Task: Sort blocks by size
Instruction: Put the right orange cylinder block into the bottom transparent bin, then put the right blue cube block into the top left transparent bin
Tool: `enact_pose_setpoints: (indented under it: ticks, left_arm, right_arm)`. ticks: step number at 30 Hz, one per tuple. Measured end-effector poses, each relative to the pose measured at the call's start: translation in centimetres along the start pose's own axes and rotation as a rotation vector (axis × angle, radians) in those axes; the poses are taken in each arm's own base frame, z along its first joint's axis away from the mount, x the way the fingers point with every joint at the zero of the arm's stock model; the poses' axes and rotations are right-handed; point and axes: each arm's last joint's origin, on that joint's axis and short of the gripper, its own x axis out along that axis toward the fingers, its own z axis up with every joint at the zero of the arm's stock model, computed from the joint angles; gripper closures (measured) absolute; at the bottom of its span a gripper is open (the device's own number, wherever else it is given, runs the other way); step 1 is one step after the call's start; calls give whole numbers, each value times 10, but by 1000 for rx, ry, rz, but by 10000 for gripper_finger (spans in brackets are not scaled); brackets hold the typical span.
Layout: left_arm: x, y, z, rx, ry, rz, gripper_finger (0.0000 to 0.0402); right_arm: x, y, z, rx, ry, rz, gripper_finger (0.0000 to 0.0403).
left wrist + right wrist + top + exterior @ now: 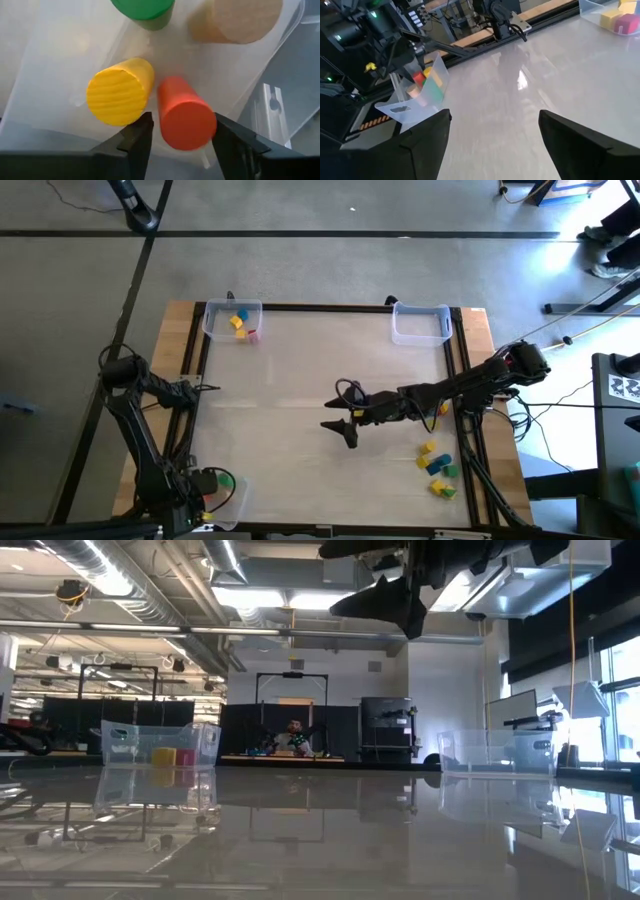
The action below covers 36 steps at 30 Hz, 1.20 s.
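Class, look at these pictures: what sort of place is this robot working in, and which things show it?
Probably a robotics lab or workshop: exposed ceiling ducts, equipment racks behind the table, and cables across a concrete floor.

1. The bench (pixel 320 370) top is pale, smooth and glossy, mirroring the room.
2. The trays (pixel 421 323) are clear, shiny plastic.
3. The yellow cylinder (pixel 119 91) shows wood grain under matt paint.
4. The unpainted cylinder (pixel 240 19) is bare wood.

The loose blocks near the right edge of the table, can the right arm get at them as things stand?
Probably yes. The loose blocks lie bare on the table beside the right arm, most with nothing over them. The right pincer hangs open and empty above mid-table; it would need to pull back toward its own side.
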Motion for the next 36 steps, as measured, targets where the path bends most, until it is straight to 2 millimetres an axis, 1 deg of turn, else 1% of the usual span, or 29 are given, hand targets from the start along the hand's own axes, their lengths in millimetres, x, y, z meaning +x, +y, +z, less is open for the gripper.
enact_pose_setpoints:
  ticks: [3,5,10,12,14,17,20,24,27,32,36]
  left_arm:
    - [-7,2,2,0,25,-25,204]
    - [-15,4,6,0,38,-55,200]
    - [-49,15,17,-14,0,-175,198]
    - [-63,22,22,-4,-65,-216,198]
    - [-77,30,27,9,-174,-245,200]
    - [-93,41,37,42,-346,-257,201]
    - [-106,52,50,78,-440,-258,201]
    - [-109,62,69,150,-493,-220,201]
    - [-108,68,85,229,-514,-162,201]
    - [-107,82,110,324,-533,-67,201]
    - [-104,97,131,381,-521,-17,202]
  right_arm:
    - [0,-1,-1,-4,3,-18,100]
    - [0,-1,-1,-7,6,-21,100]
    - [-1,-1,-1,-17,21,0,100]
    - [-5,0,1,-37,33,22,100]
    - [-11,1,5,-41,43,23,100]
    - [-27,-1,10,-29,100,-2,100]
    - [-46,-4,15,8,154,-38,100]
    - [-73,-10,19,72,221,-111,100]
    - [-92,-18,16,116,290,-216,100]
    - [-119,-35,5,224,399,-464,100]
    - [-138,-49,-9,321,528,-715,100]
